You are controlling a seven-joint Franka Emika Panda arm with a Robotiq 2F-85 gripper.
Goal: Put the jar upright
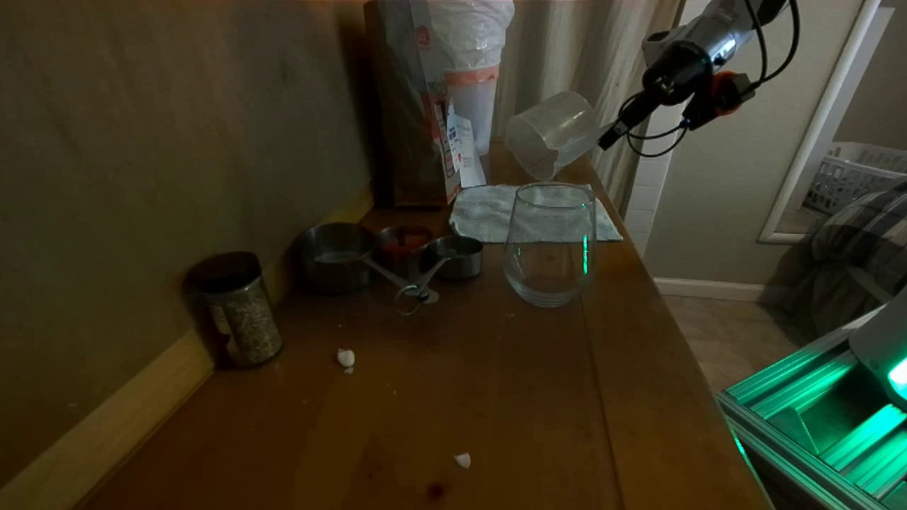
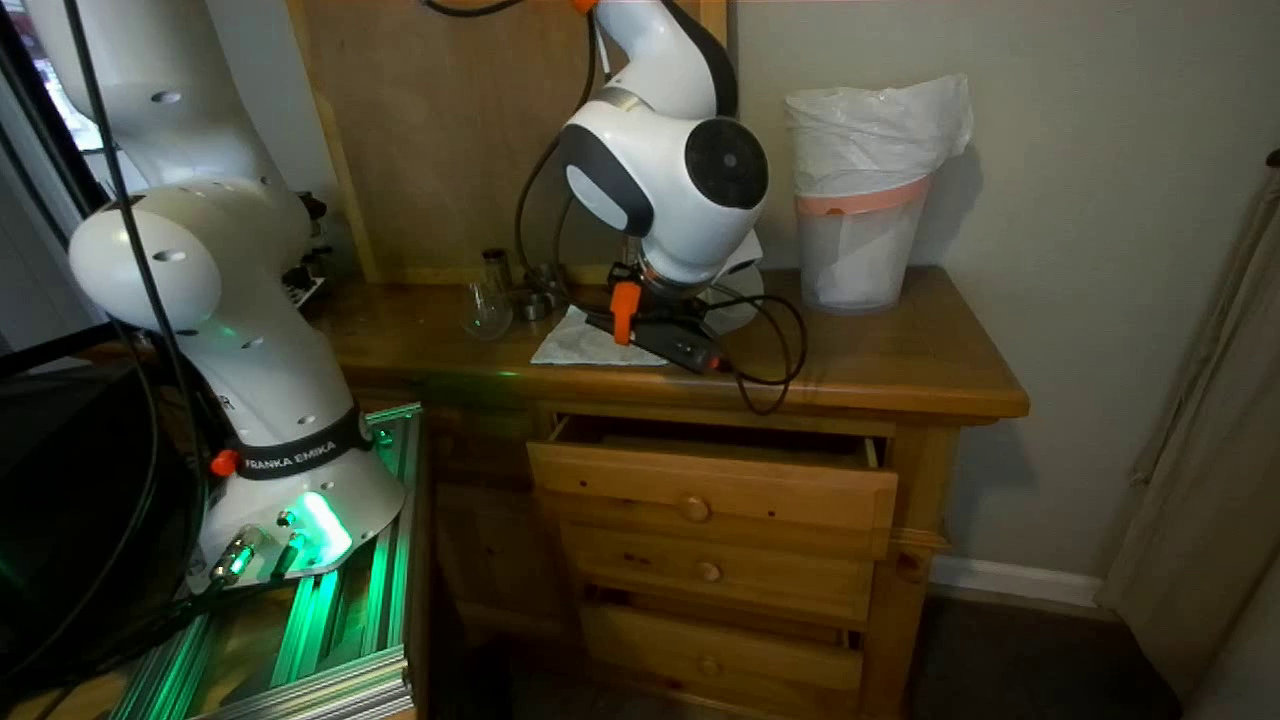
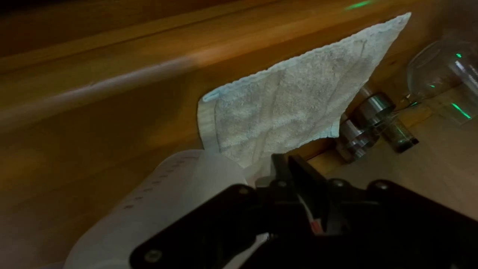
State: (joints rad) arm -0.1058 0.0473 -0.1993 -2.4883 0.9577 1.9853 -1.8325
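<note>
The jar (image 1: 545, 134) is pale and translucent. It is tilted far over near the back of the table, just behind the towel in an exterior view. I cannot tell whether its low edge touches the wood. My gripper (image 1: 611, 134) is at the jar's side, its fingers nearly together and shut on a part of it. In the wrist view the gripper (image 3: 282, 160) has the jar (image 3: 160, 209) at its left, with printed marks along the jar's wall. The fingers hide the gripped part. In an exterior view the jar (image 2: 735, 312) is mostly behind the wrist.
A cloth (image 1: 489, 212) lies flat on the table. A clear stemless glass (image 1: 551, 244) stands at its front edge. Metal measuring cups (image 1: 336, 255) and a spice bottle (image 1: 241, 312) are by the wall. A paper bag (image 1: 414, 106) and white bin (image 2: 865, 245) stand at the back.
</note>
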